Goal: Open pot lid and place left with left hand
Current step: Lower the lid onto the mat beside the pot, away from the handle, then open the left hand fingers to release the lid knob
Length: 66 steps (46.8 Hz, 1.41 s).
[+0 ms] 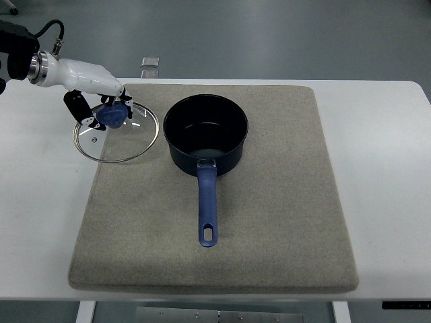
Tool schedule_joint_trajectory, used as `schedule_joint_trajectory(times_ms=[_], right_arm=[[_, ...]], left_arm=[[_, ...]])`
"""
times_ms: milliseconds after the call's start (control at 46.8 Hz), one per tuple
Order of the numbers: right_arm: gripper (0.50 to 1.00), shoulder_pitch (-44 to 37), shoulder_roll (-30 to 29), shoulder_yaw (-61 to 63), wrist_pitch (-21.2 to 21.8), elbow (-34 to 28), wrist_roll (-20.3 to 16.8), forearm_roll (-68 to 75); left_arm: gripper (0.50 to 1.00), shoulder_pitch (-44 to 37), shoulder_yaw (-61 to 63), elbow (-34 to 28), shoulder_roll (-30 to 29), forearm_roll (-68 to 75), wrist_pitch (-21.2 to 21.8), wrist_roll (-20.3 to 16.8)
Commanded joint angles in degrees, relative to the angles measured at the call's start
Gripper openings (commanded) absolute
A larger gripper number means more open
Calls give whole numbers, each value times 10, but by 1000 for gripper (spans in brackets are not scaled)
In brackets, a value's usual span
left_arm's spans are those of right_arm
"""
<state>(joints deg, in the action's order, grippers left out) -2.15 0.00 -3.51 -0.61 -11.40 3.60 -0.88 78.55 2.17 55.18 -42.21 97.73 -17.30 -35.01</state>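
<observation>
While the left robot hand (pixel 108 101) pinches the knob (pixel 113 116) of the lid (pixel 116 132) – lid held up left of the open pot (pixel 205 133), above the mat (pixel 269 222) edge – a careless release could tip it onto the table (pixel 40 222).

No text, label, brand or number could be read anywhere in the top view. The pot (pixel 205 133), its glass lid (pixel 116 132) at nine o'clock, and the grey mat (pixel 269 222) bore no legible marks.
</observation>
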Motion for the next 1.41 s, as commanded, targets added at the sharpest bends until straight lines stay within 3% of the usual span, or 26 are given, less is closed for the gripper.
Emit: schedule_joint_trajectory(times_ms=[0, 769, 1388], right_arm=[[917, 0, 0, 0, 0, 0, 0, 0], [917, 0, 0, 0, 0, 1, 0, 0], [917, 0, 0, 0, 0, 1, 0, 0]], left_arm=[[500, -6, -1, -1, 1, -2, 16, 0], [500, -54, -1, -36, 43, 0, 61, 0], [500, -56, -1, -40, 48, -6, 62, 0]])
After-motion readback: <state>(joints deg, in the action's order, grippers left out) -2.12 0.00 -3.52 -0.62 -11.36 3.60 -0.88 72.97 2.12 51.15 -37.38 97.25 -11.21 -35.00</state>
